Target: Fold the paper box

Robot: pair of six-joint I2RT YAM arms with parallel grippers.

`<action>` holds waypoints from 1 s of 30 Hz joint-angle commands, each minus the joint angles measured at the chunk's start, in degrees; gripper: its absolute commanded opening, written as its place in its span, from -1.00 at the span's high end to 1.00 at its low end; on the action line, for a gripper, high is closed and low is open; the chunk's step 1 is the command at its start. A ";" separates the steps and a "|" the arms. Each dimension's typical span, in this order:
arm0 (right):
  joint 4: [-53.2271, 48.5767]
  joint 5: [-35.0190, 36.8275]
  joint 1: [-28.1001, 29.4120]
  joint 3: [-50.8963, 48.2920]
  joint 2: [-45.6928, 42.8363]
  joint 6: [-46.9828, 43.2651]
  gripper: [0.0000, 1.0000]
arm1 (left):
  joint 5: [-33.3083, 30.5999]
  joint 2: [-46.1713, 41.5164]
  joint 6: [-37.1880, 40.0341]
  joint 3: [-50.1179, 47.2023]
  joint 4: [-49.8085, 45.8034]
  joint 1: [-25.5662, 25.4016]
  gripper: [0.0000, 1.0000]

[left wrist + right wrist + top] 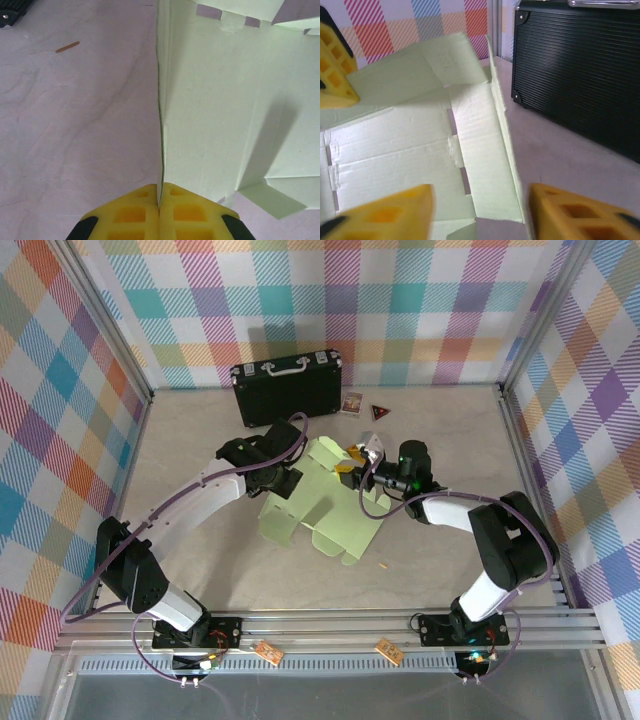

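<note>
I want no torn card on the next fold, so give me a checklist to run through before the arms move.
1. Grip: left gripper shut on the paper box edge: ok.
2. Free hand: right gripper open: ok.
3. Aim: box flap between its fingers: ok.
4. Room: black case apart from the box: ok.
5. Flatness: the box where the arms cover it: cannot tell.

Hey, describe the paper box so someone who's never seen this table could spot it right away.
Find the black case standing at the back of the table. In front of it, mid-table, lies the paper box, a creased cut-out with flaps. It alone is pale green thin card.
</note>
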 commanded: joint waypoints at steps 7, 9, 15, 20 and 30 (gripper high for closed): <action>-14.47 -5.68 -1.65 4.26 -15.55 -8.55 -0.65 | 6.96 -6.67 13.78 0.14 -1.38 -0.28 1.00; -16.68 -7.00 -2.37 6.01 -17.31 -8.75 -0.61 | 8.42 -7.30 16.23 0.47 -1.92 -0.36 1.00; -21.05 -3.14 -4.66 13.71 -15.45 -8.38 -0.44 | 16.17 -8.87 23.93 1.99 -5.41 -0.37 1.00; -37.43 -14.04 -5.44 23.69 -10.78 -18.82 -0.35 | 19.86 -10.96 26.45 1.12 -4.51 -0.33 1.00; -47.55 -31.84 -4.27 24.09 -9.74 -26.16 -0.26 | 20.12 -10.33 27.12 2.37 -4.43 -0.33 1.00</action>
